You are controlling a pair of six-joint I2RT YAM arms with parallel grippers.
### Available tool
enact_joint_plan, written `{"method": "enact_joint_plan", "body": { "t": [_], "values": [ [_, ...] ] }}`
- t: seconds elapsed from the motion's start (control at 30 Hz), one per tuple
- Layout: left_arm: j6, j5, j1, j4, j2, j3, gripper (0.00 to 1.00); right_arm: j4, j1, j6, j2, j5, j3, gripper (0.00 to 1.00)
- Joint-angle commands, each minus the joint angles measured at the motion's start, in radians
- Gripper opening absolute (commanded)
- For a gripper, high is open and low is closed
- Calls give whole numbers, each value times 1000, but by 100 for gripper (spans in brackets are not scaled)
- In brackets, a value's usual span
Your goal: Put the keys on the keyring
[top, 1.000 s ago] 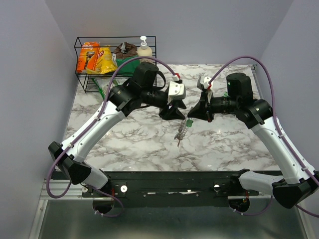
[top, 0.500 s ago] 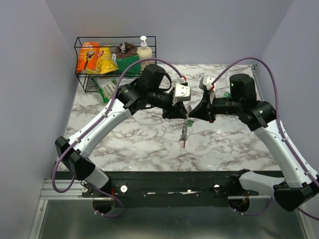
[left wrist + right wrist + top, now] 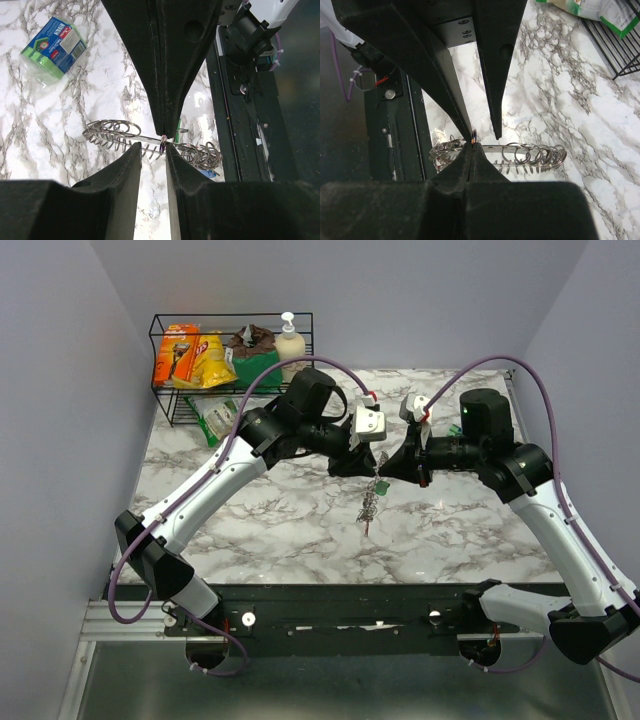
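The keyring (image 3: 369, 502), a metal strip crowded with silver split rings, hangs above the marble between the two arms. My right gripper (image 3: 386, 471) is shut on a small ring at its top; in the right wrist view its fingertips (image 3: 473, 148) pinch that ring, with the keyring (image 3: 532, 152) stretching right. My left gripper (image 3: 367, 468) meets it from the left and stands open. In the left wrist view the left gripper (image 3: 152, 148) has a gap at the small ring, which sits against its right finger, in front of the keyring (image 3: 111, 131). A green key tag (image 3: 207, 173) and a red tag (image 3: 366, 530) hang from it.
A green and blue packet (image 3: 52, 47) lies on the marble at the back right, mostly hidden by the right arm in the top view. A black wire basket (image 3: 165, 360) with snack bags and a bottle stands at the back left corner. The black base rail (image 3: 340, 605) runs along the near edge.
My left arm has moved right until its fingertips reach the right gripper's, and its jaws have narrowed. The right gripper has shifted slightly, still holding the keyring.
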Motion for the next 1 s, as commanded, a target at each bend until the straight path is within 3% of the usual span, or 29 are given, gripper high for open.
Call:
{"method": "enact_joint_plan", "body": {
  "t": [0.0,0.17,0.27,0.37,0.6,0.97],
  "values": [
    [-10,-30,-6,5,-10,30,34,32,4,-2,-10,-8,-2,1],
    [-6,-31,-7,21,-22,13,25,37,6,1,-11,-16,-3,1],
    [-4,-29,-7,24,-22,8,25,35,6,1,-10,-18,-3,1],
    [-3,-35,-7,30,-28,8,34,35,6,1,-10,-18,-6,1],
    [-4,-49,-7,39,-38,5,39,34,6,-1,-5,-16,-8,1],
    [16,-53,-6,59,-62,-19,41,37,6,-2,-2,-18,-12,1]
  ]
}}
